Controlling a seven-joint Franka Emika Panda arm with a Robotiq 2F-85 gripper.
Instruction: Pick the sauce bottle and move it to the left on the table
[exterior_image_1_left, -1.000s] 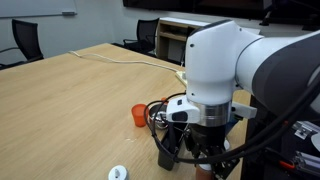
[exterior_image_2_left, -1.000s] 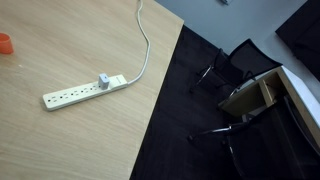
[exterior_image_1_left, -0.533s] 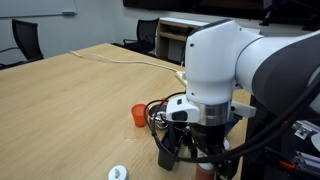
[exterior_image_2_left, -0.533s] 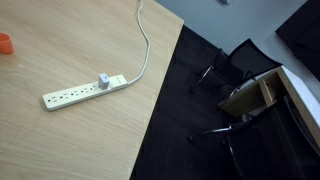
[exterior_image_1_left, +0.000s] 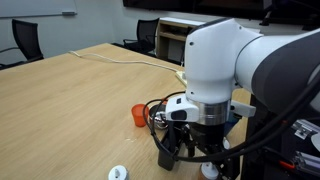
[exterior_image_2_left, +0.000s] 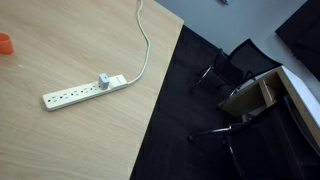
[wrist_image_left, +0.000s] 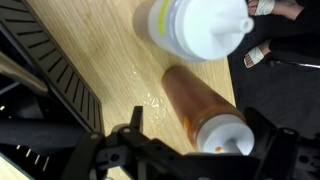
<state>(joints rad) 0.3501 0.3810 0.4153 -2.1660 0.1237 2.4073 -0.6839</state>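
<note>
Arm: the big white arm (exterior_image_1_left: 235, 70) bends over the near edge of the table (exterior_image_1_left: 70, 100). Its wrist points straight down.

Gripper: the black gripper (exterior_image_1_left: 185, 152) hangs low, close to the table top.

Gripper state: the jaws are spread wide and are not squeezing anything. In the wrist view a black slotted caddy (wrist_image_left: 55, 80) sits far off to one side, with bare wood between it and the bottle.

Holding: nothing.

Sauce bottle: the slim red-brown sauce bottle (wrist_image_left: 195, 100) is on the table right under the gripper, in the gap between the jaws. Its small pale cap (wrist_image_left: 232, 142) points up at the wrist camera.

Fat bottle: a wider bottle with a big white cap (wrist_image_left: 195, 25) stands just beside the sauce bottle, on the side away from the gripper.

Orange cup: a small orange cup (exterior_image_1_left: 138, 116) sits on the table near the gripper.

White round thing: a little white round thing (exterior_image_1_left: 118, 173) lies at the near edge of the table.

Power strip: in an exterior view a white power strip (exterior_image_2_left: 85, 90) lies on the wood, and its cord runs away across the table.

Chairs: black chairs (exterior_image_2_left: 225, 70) stand on the dark floor beside the table.
</note>
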